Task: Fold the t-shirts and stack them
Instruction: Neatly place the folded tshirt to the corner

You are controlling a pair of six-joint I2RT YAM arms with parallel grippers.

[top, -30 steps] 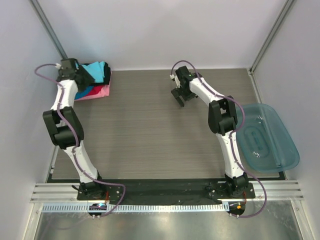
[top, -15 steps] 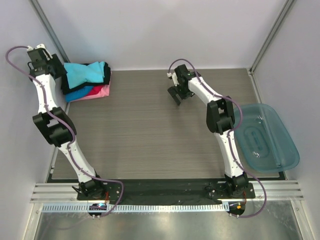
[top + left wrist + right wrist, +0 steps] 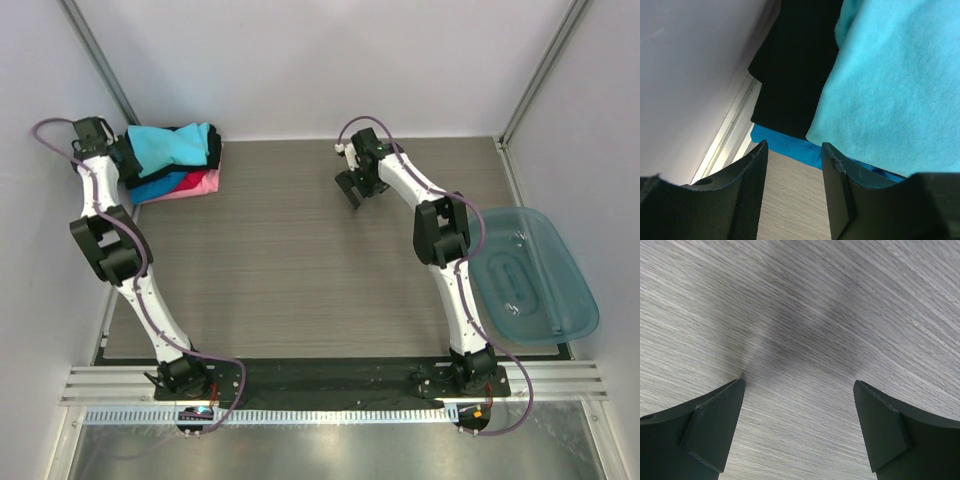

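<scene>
The folded t-shirts lie stacked at the table's far left corner: the turquoise one [image 3: 175, 143] on top, over a black one [image 3: 213, 150], a blue one [image 3: 150, 188] and a pink-red one [image 3: 197, 183]. My left gripper [image 3: 122, 160] is open and empty at the stack's left edge. In the left wrist view the gripper [image 3: 792, 155] shows bare table between its fingers, with the turquoise shirt [image 3: 900, 85], the black shirt [image 3: 795, 65] and the blue shirt's edge [image 3: 785, 145] just beyond the tips. My right gripper [image 3: 352, 190] is open and empty over bare table at the far middle, also in the right wrist view [image 3: 799, 385].
A translucent teal plastic tub [image 3: 530, 275] sits at the table's right edge, beside the right arm. White walls close the table at the back and both sides; the left wall [image 3: 690, 75] is close to my left gripper.
My left gripper left the top of the stack, swung out toward the left wall, and now sits lower at the stack's left edge. My right gripper shifted slightly left.
</scene>
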